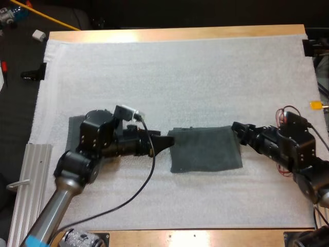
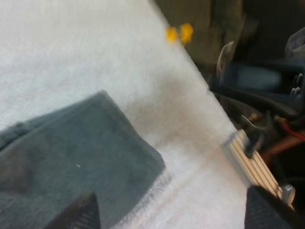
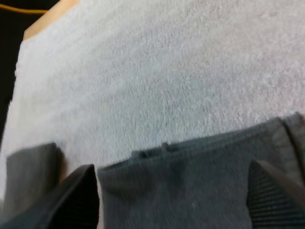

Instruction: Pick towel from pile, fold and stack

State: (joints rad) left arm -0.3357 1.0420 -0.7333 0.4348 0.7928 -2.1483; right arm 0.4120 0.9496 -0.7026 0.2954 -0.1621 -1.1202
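Note:
A dark grey-green towel [image 1: 205,149] lies folded flat as a rectangle in the middle of the white mat [image 1: 180,72]. My left gripper [image 1: 167,140] is at its left edge. In the left wrist view the fingers [image 2: 76,214] stand wide apart over a corner of the towel [image 2: 81,162], so the left gripper [image 2: 174,219] is open. My right gripper [image 1: 236,127] is at the towel's right edge. It [image 3: 171,200] is open too, well above the towel [image 3: 190,181], with its fingers [image 3: 62,200] spread. A second towel [image 1: 76,128] lies partly under my left arm.
A ribbed metal rail [image 1: 28,180] lies off the mat's left front side. Small items [image 1: 38,35] sit on the floor past the far left corner. The mat's far half is bare. A similar ribbed metal bar [image 2: 252,162] appears beyond the mat's edge in the left wrist view.

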